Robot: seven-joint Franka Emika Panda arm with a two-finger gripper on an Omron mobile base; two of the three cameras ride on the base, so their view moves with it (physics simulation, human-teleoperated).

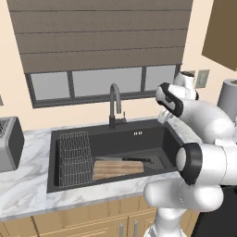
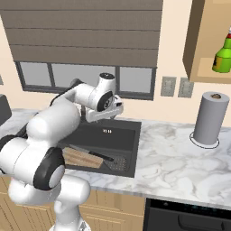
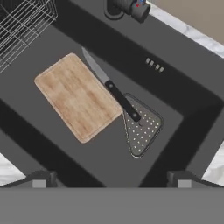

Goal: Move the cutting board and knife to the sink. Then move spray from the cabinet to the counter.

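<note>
Green spray (image 2: 222, 55) is standing upright in the cabinet (image 2: 198, 40), up and far right of the gripper (image 2: 118, 108), which is hovering wide open and empty over the sink (image 1: 139, 134), where cutting board (image 3: 78, 96) and knife (image 3: 111, 90) are lying.

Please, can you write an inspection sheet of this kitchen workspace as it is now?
Surface: counter, white marble.
Job's things: cutting board and knife lie in the sink; spray stands in the cabinet.
Clutter: paper towel roll on counter; wire rack in sink.
Grippers: gripper open, empty, above the sink.
Cables: nothing seen.
Surroundings: faucet, window with blind, wall outlets.
</note>
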